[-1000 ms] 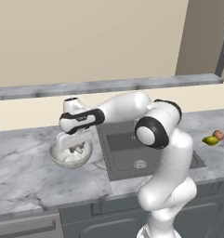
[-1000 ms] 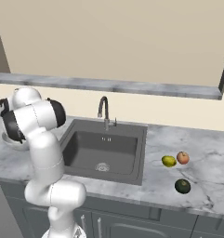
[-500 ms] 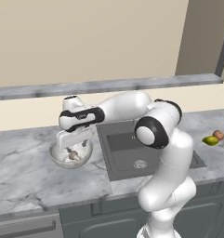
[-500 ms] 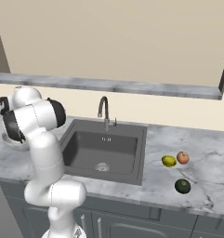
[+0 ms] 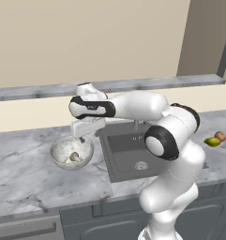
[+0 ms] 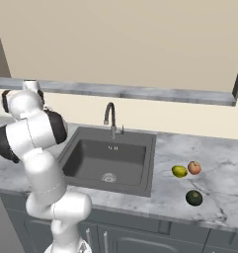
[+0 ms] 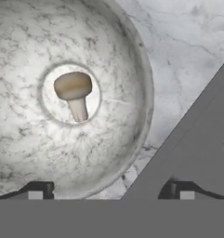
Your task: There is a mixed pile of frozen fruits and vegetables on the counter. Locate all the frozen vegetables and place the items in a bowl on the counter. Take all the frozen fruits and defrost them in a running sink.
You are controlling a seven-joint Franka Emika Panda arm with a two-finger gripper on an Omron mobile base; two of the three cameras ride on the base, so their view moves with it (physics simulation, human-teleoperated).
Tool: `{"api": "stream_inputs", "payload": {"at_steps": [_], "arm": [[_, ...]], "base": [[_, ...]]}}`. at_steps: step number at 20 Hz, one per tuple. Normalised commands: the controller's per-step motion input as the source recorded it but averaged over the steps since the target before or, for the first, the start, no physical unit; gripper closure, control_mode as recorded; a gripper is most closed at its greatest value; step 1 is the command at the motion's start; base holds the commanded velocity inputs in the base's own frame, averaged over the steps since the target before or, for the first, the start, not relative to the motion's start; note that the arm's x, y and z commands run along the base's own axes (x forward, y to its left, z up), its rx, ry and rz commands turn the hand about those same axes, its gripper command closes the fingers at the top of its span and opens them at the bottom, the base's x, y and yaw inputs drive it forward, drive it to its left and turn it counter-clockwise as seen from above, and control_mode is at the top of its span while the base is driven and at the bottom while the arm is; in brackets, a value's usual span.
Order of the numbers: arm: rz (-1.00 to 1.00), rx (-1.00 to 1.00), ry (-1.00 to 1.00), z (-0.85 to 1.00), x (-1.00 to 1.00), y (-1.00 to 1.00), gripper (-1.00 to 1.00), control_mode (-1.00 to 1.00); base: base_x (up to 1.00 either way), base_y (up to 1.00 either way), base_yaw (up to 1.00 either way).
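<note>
— Where's the gripper [image 7: 108, 190]?
— Above the speckled bowl's [image 7: 132, 139] rim, jaws spread wide, holding nothing.
— And the mushroom [image 7: 74, 93]?
— Lying in the bowl's bottom, below and ahead of the fingertips [image 7: 39, 189], untouched.
— Beyond that?
— Marble counter [image 7: 187, 56], and the sink [image 5: 133, 150] beside.

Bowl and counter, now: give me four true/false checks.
1. The mushroom lies in the bowl. True.
2. The fingers grip the mushroom. False: they stand open above the bowl, holding nothing.
3. The dark green piece is in the bowl. False: it sits on the counter, right of the sink.
4. The lemon and apple lie side by side on the counter. True.
</note>
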Motion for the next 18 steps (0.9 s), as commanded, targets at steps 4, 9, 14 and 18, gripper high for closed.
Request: {"api": "stream_inputs", "payload": {"at_steps": [4,9,14,18], "arm": [[0.03,0.00,-0.09,0.00,-0.65,-0.60,-1.00,-1.00],[0.00,0.00,0.03,0.16,-0.49,-0.68,-1.00,-1.00],[0.00,0.00,0.07,0.16,-0.37,-0.77,-1.00,-1.00],[0.00,0.00,0.07,0.19,-0.40,-0.76,-1.00,-1.00]], "base": [[0.00,0.00,0.00],[0.00,0.00,0.00],[0.00,0.00,0.00],[0.00,0.00,0.00]]}}
